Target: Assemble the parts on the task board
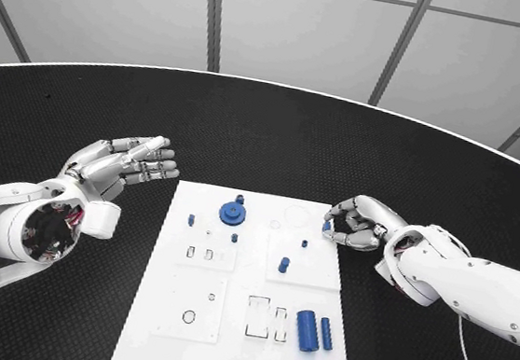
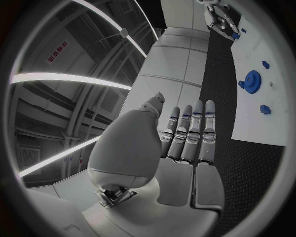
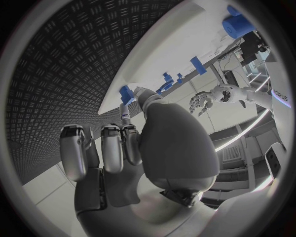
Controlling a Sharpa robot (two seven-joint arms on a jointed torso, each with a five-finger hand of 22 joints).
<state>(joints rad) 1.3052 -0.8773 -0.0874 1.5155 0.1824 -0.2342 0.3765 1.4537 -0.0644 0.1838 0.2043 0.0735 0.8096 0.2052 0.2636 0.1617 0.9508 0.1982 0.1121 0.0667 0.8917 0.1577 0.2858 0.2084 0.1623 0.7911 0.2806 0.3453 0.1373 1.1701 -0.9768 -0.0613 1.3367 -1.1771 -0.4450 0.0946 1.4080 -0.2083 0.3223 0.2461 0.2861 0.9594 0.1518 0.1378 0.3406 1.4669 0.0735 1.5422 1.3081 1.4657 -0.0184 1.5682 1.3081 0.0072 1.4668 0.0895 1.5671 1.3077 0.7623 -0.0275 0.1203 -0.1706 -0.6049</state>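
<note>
The white task board [image 1: 230, 350] lies in the middle of the table. A blue gear [image 1: 231, 213] sits near its far end, with small blue parts around it, and a blue peg [image 1: 284, 264] stands mid-board. Two blue cylinders [image 1: 314, 332] lie near the front right. My right hand [image 1: 359, 224] is at the board's far right edge, its fingers curled, and pinches a small blue part [image 3: 126, 93] between thumb and finger. My left hand [image 1: 126, 164] hovers off the board's far left corner, fingers [image 2: 188, 126] spread and holding nothing. The left wrist view shows the gear [image 2: 251, 80].
Black textured table [image 1: 268, 134] surrounds the board on all sides. Several empty slots and outlines [image 1: 266, 318] mark the board's near half. The table's curved far edge [image 1: 276, 86] runs behind both hands.
</note>
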